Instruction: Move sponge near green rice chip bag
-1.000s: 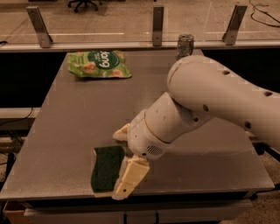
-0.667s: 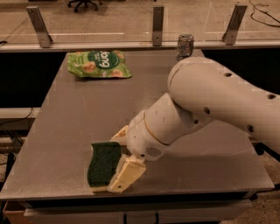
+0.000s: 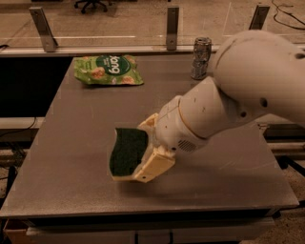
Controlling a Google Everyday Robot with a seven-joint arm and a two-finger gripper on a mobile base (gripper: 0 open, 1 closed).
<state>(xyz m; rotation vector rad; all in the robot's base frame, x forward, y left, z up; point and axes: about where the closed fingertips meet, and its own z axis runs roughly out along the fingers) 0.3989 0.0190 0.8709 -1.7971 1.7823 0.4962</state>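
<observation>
Grey and bare across most of its width, the tabletop (image 3: 71,143) fills the scene, with a low rail of metal posts (image 3: 42,29) and clear panels along its far edge and a tan floor behind it. At the very top, the wheeled base of an office chair (image 3: 90,4) shows. The green rice chip bag (image 3: 108,70) lies flat near the far left corner of the tabletop, its dark oval logo facing up. A dented silver can (image 3: 201,58) stands upright near the far edge, well to the right of the bag and apart from it. A thick white arm (image 3: 228,100) reaches in from the right and slopes down toward the front middle of the tabletop. At its end the jaws are clenched on the sponge (image 3: 128,151): one cream finger shows above the sponge's right edge, and the other of the two fingers (image 3: 155,167) lies under its lower right corner. The sponge is tilted, its dark green scouring face turned up and toward the camera, with a thin strip of pale yellow foam visible along its lower edge. Its outline looks slightly bowed on the left side. Its lower edge is clear of the tabletop. The sponge is held over the front half of the tabletop, left of centre, well apart from the bag, with open grey surface between them.
</observation>
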